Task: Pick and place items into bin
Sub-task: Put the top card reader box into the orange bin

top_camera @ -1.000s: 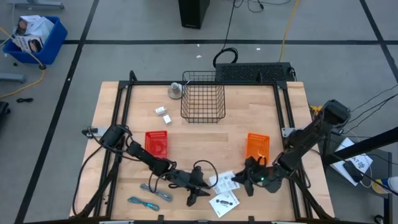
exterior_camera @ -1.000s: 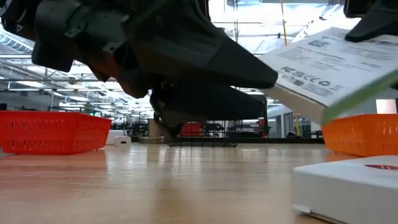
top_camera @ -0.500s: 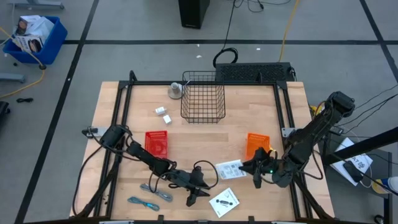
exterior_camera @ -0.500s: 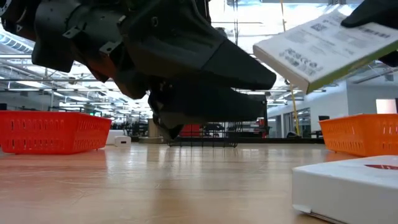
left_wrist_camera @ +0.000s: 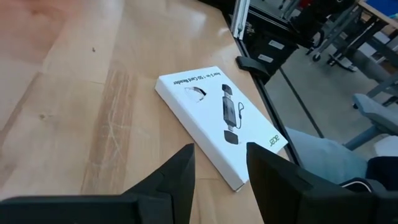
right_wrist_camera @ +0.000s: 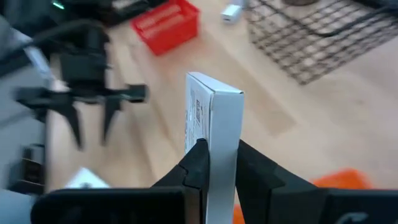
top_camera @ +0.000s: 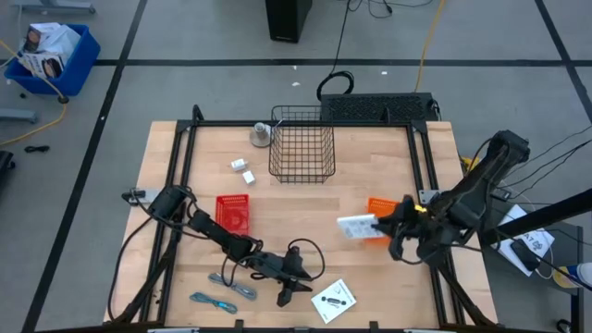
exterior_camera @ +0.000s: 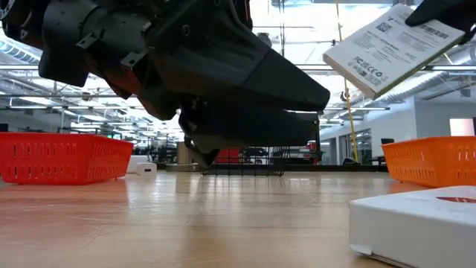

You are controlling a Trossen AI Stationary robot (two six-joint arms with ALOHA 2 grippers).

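My right gripper (top_camera: 377,224) is shut on a flat white printed packet (top_camera: 354,225) and carries it in the air by the orange bin (top_camera: 383,209). In the low view the packet (exterior_camera: 388,48) hangs tilted, high above the table. My left gripper (top_camera: 294,280) is open, low over the table near its near edge. A second white packet (top_camera: 333,299) lies flat on the wood just beyond its fingers (left_wrist_camera: 221,118). A grey strip (top_camera: 235,287) and a teal-blue cord (top_camera: 213,301) lie at the near left. Two tiny white blocks (top_camera: 242,169) rest left of the wire basket. My right gripper pinches the white packet between its two fingers, which sit on the packet's two flat faces at one end (right_wrist_camera: 219,152). The fingers come at it about level from the table's right. The packet is lifted clear, standing on edge and tilted.
A black wire basket (top_camera: 302,143) stands at the far middle, with a small grey round thing (top_camera: 261,136) to its left. A red bin (top_camera: 233,213) sits centre left. A black frame (top_camera: 185,157) borders the table. Bare wood lies between the bins.
My right gripper has risen and drawn toward the table's far edge and right, carrying the white packet with it. The packet, first low near the other packet at the near edge, now hangs higher beside the orange bin. My left arm has kept still.
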